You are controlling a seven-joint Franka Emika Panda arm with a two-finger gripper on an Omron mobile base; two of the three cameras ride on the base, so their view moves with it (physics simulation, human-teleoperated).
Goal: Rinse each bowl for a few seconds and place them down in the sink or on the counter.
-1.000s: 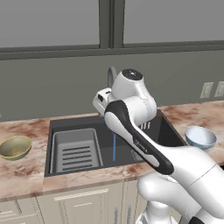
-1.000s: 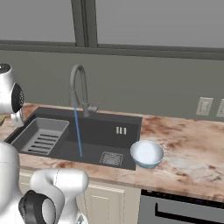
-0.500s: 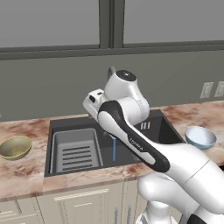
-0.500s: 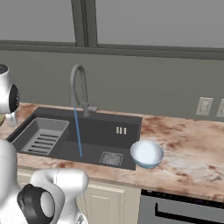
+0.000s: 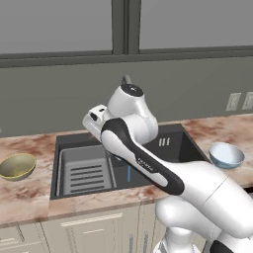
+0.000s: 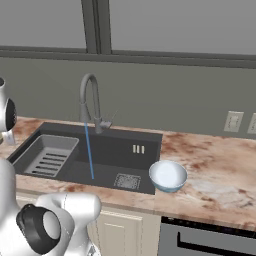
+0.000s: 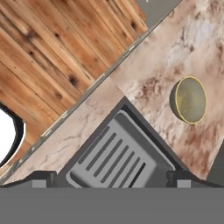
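Observation:
The olive-gold bowl (image 5: 17,166) rests upright on the counter (image 5: 29,197) left of the sink (image 5: 163,148). In the hand view that bowl (image 7: 190,99) lies at the right, off to one side of my gripper (image 7: 112,178). The gripper is open, fingertips (image 7: 41,177) wide apart, nothing between them, above the ribbed drying tray (image 7: 116,157). In the left base view my hand (image 5: 96,118) hangs over the sink's left part. The pale blue bowl (image 5: 226,154) (image 6: 168,175) stands on the counter at the sink's right front corner.
Water runs in a thin blue stream (image 6: 89,150) from the gooseneck faucet (image 6: 90,100) into the basin, near the square drain (image 6: 127,181). The drying tray (image 5: 86,173) fills the sink's left half. Wood floor (image 7: 57,48) lies beyond the counter's front edge.
The arm has swung left, carrying the open hand from over the sink's middle toward its left side. Both bowls stay put and the water keeps running.

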